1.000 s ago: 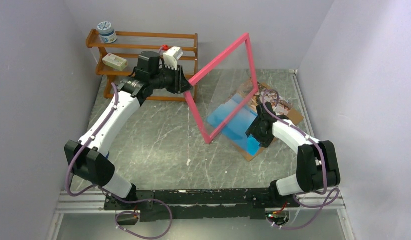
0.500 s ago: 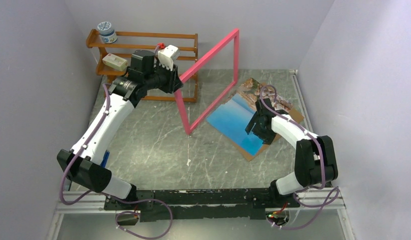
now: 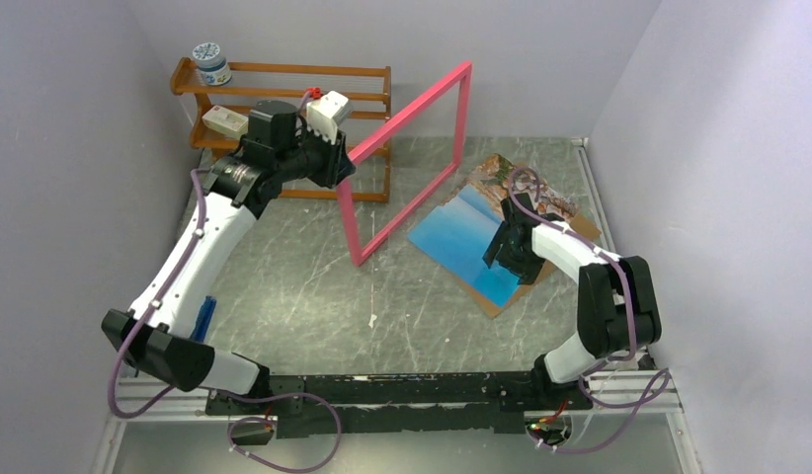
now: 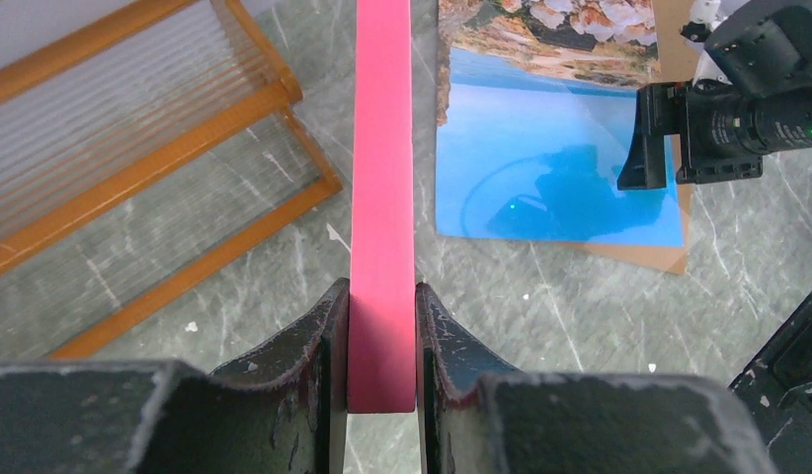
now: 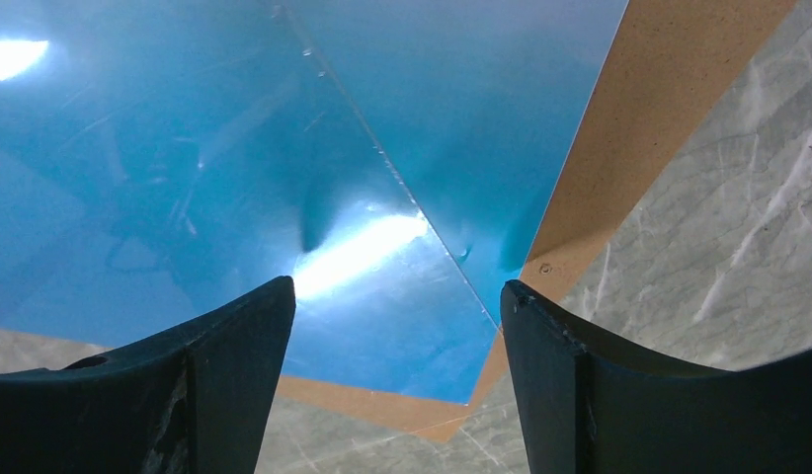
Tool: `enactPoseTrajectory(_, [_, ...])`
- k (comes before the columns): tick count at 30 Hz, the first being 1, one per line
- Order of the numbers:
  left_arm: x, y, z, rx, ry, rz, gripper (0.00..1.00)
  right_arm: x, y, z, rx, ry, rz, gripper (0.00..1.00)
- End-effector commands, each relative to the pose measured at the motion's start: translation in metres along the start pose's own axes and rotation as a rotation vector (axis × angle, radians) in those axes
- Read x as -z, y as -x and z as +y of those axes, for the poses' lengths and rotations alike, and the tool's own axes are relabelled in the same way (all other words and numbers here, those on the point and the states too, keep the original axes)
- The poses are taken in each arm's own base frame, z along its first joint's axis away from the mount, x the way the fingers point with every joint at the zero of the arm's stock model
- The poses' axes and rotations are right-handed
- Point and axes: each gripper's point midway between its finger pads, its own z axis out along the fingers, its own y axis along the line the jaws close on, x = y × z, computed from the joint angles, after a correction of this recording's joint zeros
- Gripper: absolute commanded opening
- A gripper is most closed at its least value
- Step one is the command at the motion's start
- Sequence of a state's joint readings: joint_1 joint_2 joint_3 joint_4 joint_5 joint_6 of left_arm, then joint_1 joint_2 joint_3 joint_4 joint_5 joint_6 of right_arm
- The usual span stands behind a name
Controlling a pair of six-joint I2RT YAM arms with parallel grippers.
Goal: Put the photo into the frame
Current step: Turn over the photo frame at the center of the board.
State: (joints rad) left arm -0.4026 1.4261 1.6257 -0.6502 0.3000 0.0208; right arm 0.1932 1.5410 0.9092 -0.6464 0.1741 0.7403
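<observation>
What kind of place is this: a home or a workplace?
Probably a robot test booth, not a home: plain lilac walls box in a marble-patterned table, the left arm and right arm are bolted to a rail at its edge, and the wooden rack looks like a staged prop.

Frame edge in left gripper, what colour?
Bright pink thin-edged rectangular frame; left wrist view shows it best.

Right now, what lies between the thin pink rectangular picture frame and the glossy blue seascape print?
Only a bare strip of grey marbled tabletop separates the pink frame from the blue seascape print; the top view shows it.
</observation>
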Motion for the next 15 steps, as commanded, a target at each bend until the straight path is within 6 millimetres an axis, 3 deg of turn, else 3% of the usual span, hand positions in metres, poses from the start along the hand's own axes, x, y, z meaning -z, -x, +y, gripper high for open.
enactPoseTrajectory(1, [0.049, 0.047, -0.011, -0.136, 0.006, -0.178, 0.03, -0.002, 0.003, -0.006, 0.014, -0.038, -0.016, 0.79])
enactPoseTrajectory(5, [0.053, 0.036, -0.014, -0.157, -0.009, -0.145, 0.02, 0.005, 0.012, -0.004, 0.011, -0.048, -0.034, 0.76])
enactPoseTrajectory(8, [0.048, 0.020, -0.012, -0.153, -0.005, -0.099, 0.03, 0.024, 0.029, 0.016, 0.007, 0.032, -0.066, 0.76])
enactPoseTrajectory(11, [0.045, 0.004, -0.010, -0.152, -0.003, -0.064, 0.03, 0.056, 0.048, 0.059, 0.004, 0.216, -0.069, 0.77])
enactPoseTrajectory(15, [0.046, -0.006, -0.010, -0.168, -0.004, -0.047, 0.03, 0.124, 0.076, 0.133, -0.036, 0.548, -0.072, 0.82])
